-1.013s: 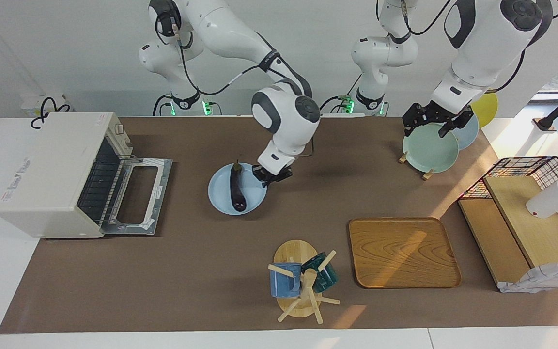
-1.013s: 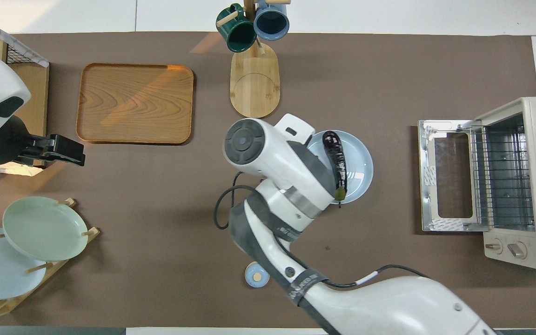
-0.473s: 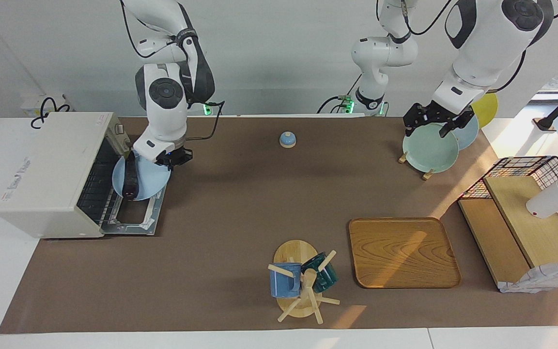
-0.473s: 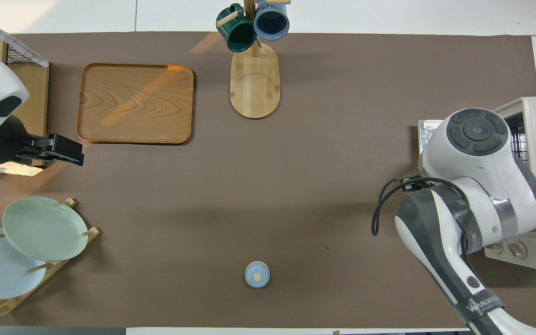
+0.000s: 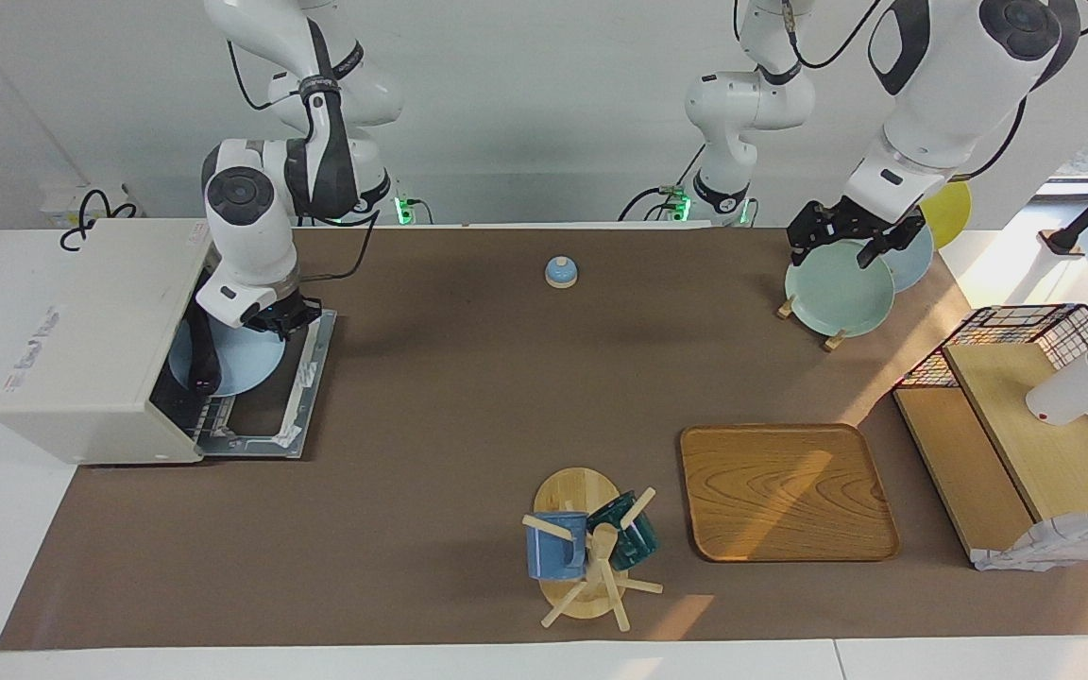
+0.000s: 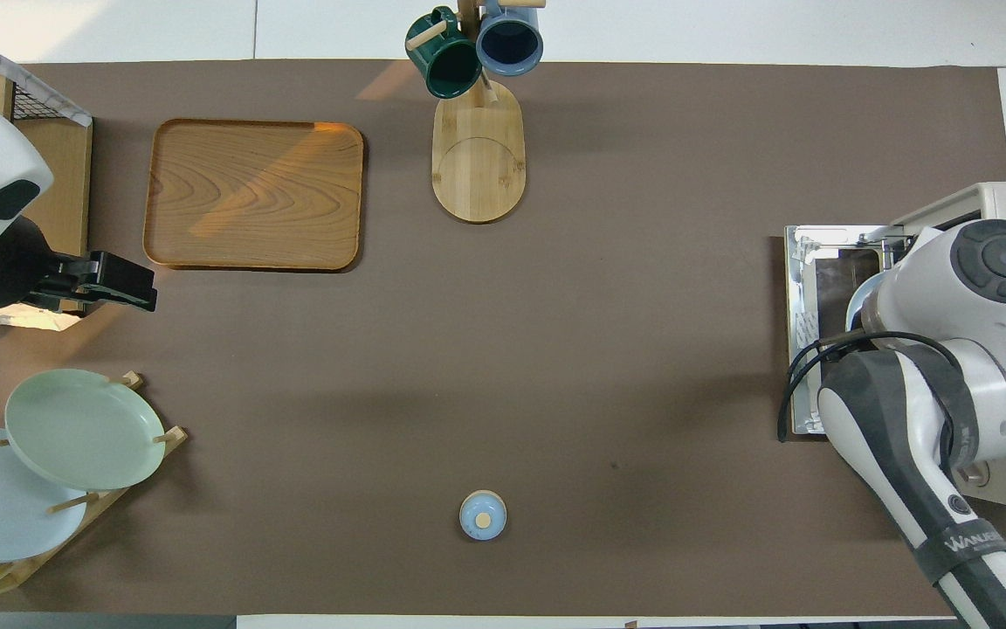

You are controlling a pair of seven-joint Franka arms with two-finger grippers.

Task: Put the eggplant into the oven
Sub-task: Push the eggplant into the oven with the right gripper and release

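Right pincer [image 5: 281, 322] is clamped on the rim of the light blue plate [image 5: 246, 357] over the oven [image 5: 100, 340]'s dropped door — the eggplant [image 5: 201, 354] lies on it, partly inside the mouth. Left pincer [image 5: 844, 241] waits, fingers wide, over the plate rack [image 5: 827, 331].

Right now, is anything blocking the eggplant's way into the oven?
Nothing visible. The oven door is down, and the right end effector holds the blue plate carrying the eggplant at its mouth.
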